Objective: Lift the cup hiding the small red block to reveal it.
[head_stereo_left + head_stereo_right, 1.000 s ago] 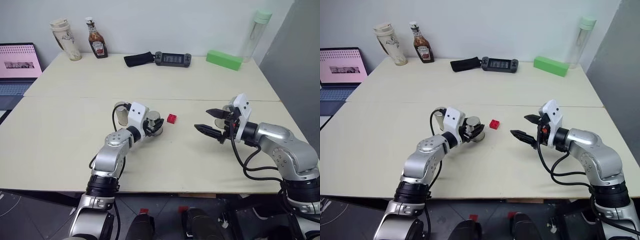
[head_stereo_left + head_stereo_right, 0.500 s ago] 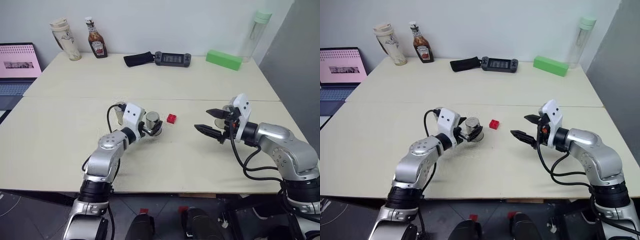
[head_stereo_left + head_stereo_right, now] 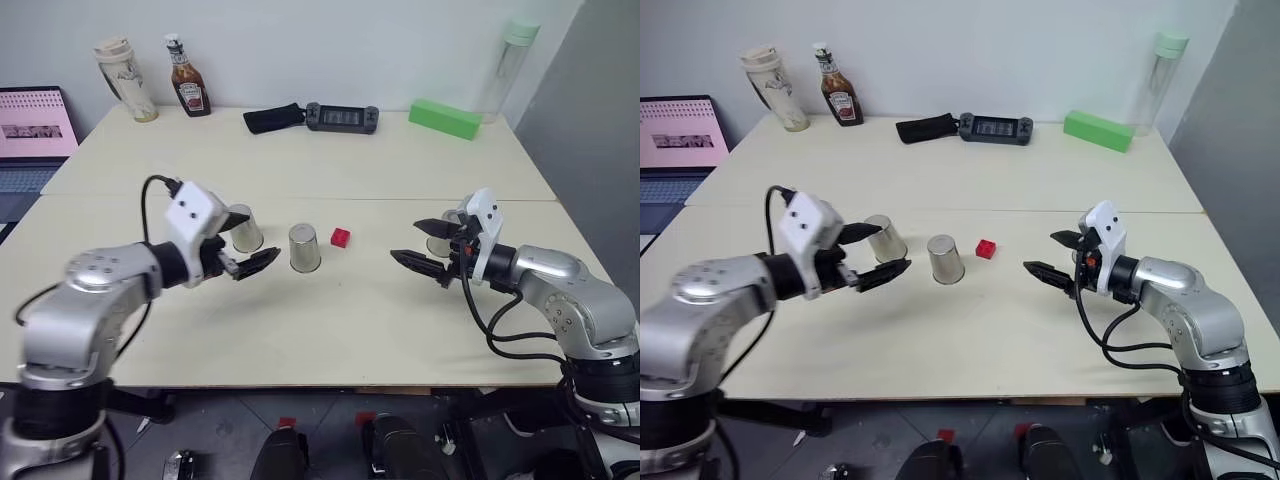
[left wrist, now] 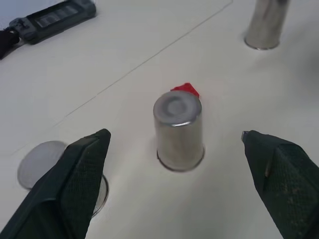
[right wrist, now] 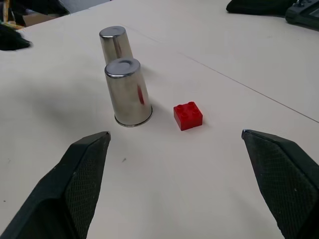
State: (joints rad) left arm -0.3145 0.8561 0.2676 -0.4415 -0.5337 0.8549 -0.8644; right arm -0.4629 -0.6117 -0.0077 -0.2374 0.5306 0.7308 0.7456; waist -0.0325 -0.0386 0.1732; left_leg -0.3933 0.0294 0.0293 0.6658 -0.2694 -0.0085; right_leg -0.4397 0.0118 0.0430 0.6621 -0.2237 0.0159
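Nearest me, my left gripper (image 3: 250, 265) hangs with its fingers spread wide and holding nothing, just left of the cup (image 3: 304, 247), which stands mouth-down beside the small red block (image 3: 341, 237). The block sits bare on the table (image 3: 330, 330), right of that cup, so I judge the reveal done. My right gripper (image 3: 423, 243), fingers also apart and empty, is well right of the cup. The risk I see: a careless sweep of the left arm could topple the cup onto the block. Left of the cup, the second cup (image 3: 243, 228) is partly screened by my left gripper; a third cup (image 3: 440, 238) is mostly hidden behind the right gripper.
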